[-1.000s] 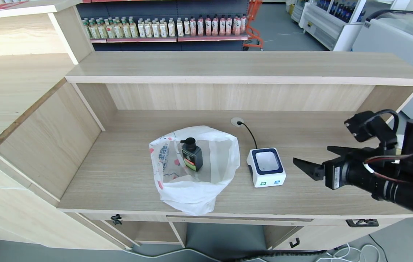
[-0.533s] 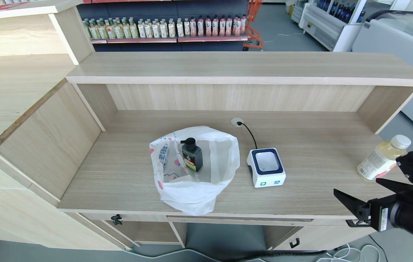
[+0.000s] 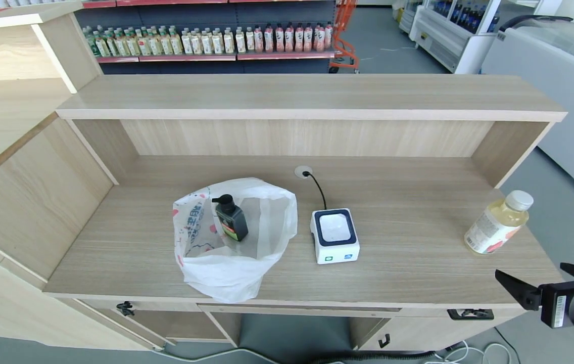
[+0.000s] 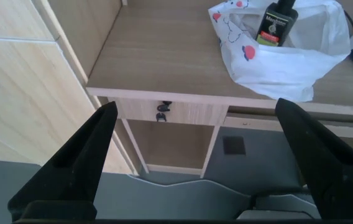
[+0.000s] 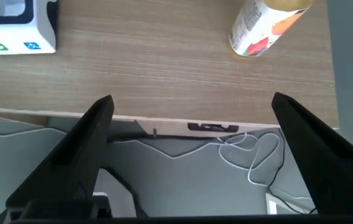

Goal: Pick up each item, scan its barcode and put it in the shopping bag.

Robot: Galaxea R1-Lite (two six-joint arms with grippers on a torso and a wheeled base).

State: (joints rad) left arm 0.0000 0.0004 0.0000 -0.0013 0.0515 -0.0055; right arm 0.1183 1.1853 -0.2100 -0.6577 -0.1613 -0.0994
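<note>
A white plastic shopping bag point(image 3: 226, 275) stands open on the wooden counter point(image 3: 408, 242), with a black pump bottle point(image 3: 231, 221) upright inside it. Right of the bag sits the white barcode scanner point(image 3: 335, 236). A clear bottle of yellowish drink point(image 3: 498, 222) stands near the counter's right end. My right gripper point(image 3: 549, 280) hangs open and empty off the counter's front right corner, below and in front of that bottle. In the right wrist view its gripper point(image 5: 192, 162) frames the counter edge, with the drink bottle point(image 5: 266, 25) and scanner point(image 5: 15, 25) beyond. My left gripper point(image 4: 195, 168) is open and empty, low before the counter's left front; the bag point(image 4: 288, 62) and pump bottle point(image 4: 276, 22) lie beyond it.
A raised shelf point(image 3: 312, 96) and a left side wall enclose the counter on two sides. The scanner's cable point(image 3: 316, 189) runs to a hole at the back. Drawer handles point(image 3: 470, 314) sit under the front edge. Store shelves and freezers stand behind.
My right gripper has pulled back from above the counter beside the scanner to off the front right corner, uncovering the drink bottle. The head camera has shifted, sliding the whole scene left.
</note>
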